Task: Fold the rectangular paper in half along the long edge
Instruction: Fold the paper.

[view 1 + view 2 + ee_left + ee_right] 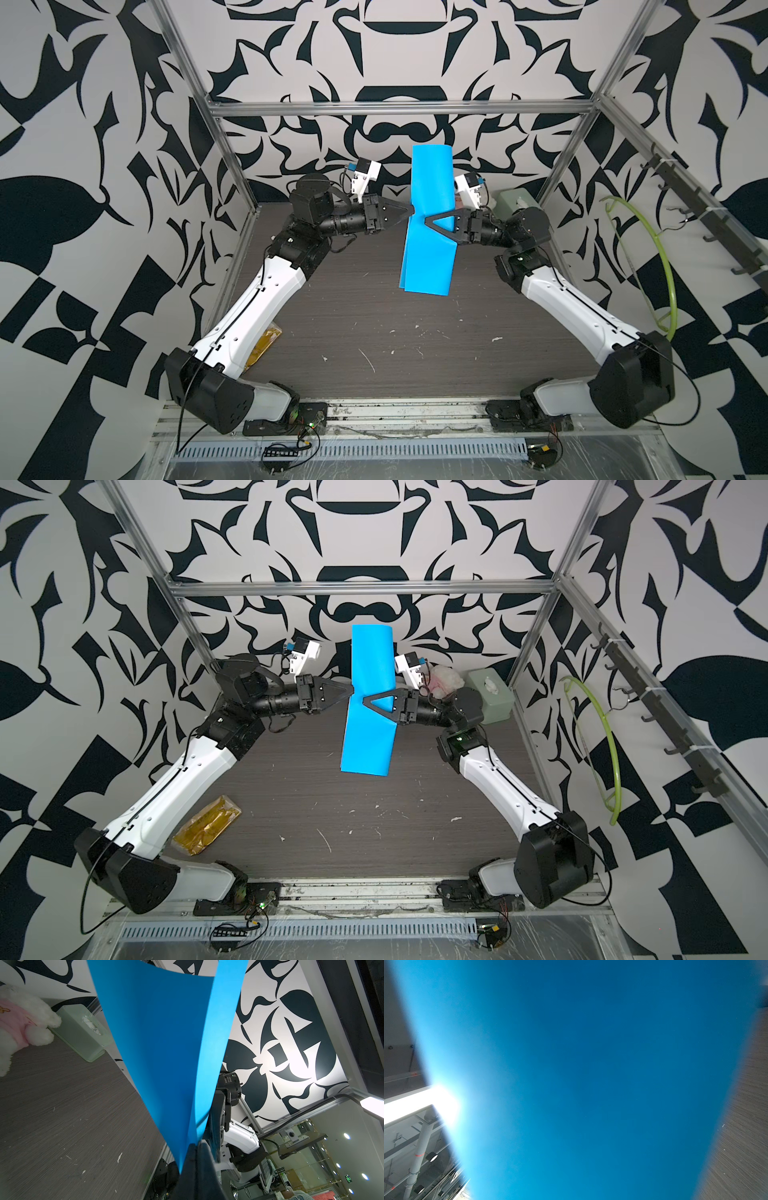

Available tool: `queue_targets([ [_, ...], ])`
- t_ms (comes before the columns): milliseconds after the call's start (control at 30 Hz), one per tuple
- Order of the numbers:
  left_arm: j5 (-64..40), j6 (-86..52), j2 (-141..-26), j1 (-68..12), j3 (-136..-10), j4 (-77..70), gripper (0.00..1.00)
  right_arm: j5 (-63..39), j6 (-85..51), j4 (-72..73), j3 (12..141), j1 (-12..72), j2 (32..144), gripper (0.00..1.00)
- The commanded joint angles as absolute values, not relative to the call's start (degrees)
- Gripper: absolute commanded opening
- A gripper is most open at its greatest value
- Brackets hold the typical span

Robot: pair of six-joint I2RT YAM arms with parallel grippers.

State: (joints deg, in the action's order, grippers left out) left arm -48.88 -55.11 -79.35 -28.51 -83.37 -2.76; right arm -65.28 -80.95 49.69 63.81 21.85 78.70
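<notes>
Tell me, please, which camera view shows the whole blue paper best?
Both top views: the rectangular paper shows whole there, doubled over. The left wrist view shows only the part fanning from the left gripper; the right wrist view is only blurred blue.

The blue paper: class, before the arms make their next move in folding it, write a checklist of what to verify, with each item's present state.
1. Left claw shut on the blue paper's edge: ok.
2. Right claw gripping the paper: cannot tell; its tip overlaps the sheet.
3. Crease pressed flat: not ok; the layers gape in the left wrist view.
4. Tissue box and plush toy apart from the paper: ok.
5. Right wrist view unobstructed: not ok; paper fills it.
</notes>
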Motion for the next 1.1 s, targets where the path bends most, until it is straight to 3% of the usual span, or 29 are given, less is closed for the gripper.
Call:
queue_targets([
  [0, -49.48, -54.49, -78.87, -28.65, -84.33, -3.87, 0.0, -64.98, -81.74, 54.35, 65.91, 22.06, 77.49, 0.32],
  [433, -49.39, -54.19, -78.68, -28.65, -84.55, -3.52, 0.0, -65.96, -77.99, 49.13, 65.48, 22.06, 76.48, 0.25],
  [867, -48.68, -52.56, -78.37, -28.65, -85.0, -1.43, 0.02, -66.08, -75.52, 46.25, 65.66, 22.02, 75.49, 0.13],
  [1067, -47.4, -50.23, -77.7, -28.43, -85.69, 1.54, 0.16, -66.01, -75.17, 45.79, 65.74, 21.97, 75.14, 0.1],
])
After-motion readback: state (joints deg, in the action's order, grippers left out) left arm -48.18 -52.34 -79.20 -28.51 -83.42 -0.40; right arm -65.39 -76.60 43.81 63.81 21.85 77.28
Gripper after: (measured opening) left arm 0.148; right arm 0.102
